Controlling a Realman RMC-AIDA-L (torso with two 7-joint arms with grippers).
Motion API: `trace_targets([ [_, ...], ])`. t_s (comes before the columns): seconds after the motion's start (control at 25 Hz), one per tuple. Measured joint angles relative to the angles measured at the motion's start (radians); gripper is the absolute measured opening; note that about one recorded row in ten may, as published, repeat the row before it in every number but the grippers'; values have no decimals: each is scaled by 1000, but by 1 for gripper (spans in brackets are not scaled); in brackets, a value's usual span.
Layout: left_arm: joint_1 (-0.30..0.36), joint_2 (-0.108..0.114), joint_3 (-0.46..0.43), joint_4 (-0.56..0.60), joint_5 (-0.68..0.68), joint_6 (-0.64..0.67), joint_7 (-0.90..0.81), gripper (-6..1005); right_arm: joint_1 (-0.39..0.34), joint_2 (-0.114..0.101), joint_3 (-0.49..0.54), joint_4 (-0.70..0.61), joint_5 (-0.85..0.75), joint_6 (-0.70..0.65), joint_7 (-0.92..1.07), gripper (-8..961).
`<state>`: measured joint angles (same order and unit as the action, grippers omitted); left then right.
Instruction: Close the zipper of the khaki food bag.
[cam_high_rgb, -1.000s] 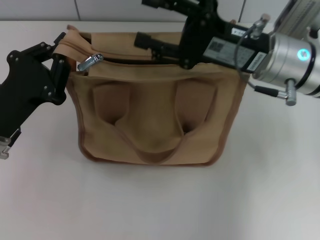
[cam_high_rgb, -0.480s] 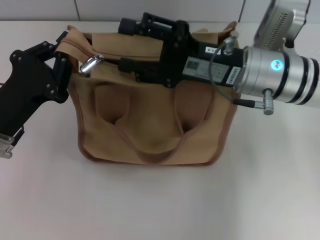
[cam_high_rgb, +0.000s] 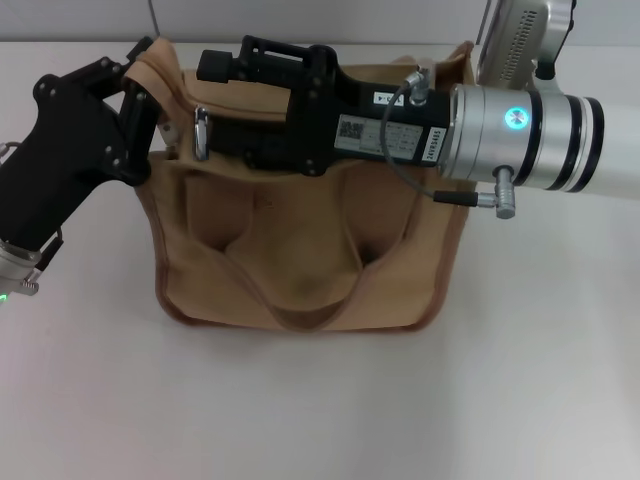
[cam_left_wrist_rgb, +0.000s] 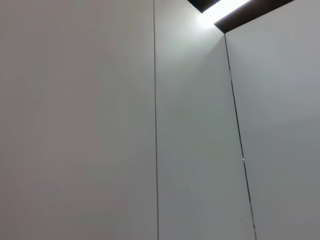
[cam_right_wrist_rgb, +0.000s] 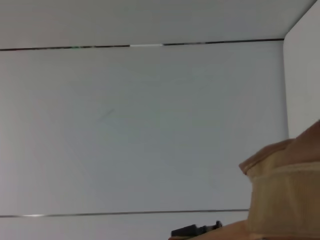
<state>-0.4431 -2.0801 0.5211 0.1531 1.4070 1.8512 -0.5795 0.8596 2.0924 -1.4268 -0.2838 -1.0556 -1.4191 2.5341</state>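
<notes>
Khaki food bag (cam_high_rgb: 300, 240) stands on the white table (cam_high_rgb: 320, 400). Zipper (cam_high_rgb: 201, 133) pull tab hangs at the bag's top left end; the zipper line is mostly hidden under the right gripper (cam_high_rgb: 215, 105), lying across the bag's top, jaws open. Left gripper (cam_high_rgb: 140, 100) clenched on the bag's top left corner fabric (cam_right_wrist_rgb: 280, 165).

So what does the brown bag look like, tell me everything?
The khaki food bag is a boxy tan cloth tote with darker brown piping around its edges and a looped handle hanging down its front. It stands upright on the white table. The silver pull tab hangs near its top left corner. The left gripper is at that corner, and the right gripper reaches across the top.
</notes>
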Motion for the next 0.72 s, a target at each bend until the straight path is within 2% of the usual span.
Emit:
trace_targets([
  [0.4, -8, 0, 1, 0, -4, 29, -2, 17, 9, 0, -50, -12, -5, 50, 1, 733],
  [0.72, -9, 0, 0, 0, -6, 34, -2, 17, 10, -2, -52, -47, -16, 64, -63, 700],
])
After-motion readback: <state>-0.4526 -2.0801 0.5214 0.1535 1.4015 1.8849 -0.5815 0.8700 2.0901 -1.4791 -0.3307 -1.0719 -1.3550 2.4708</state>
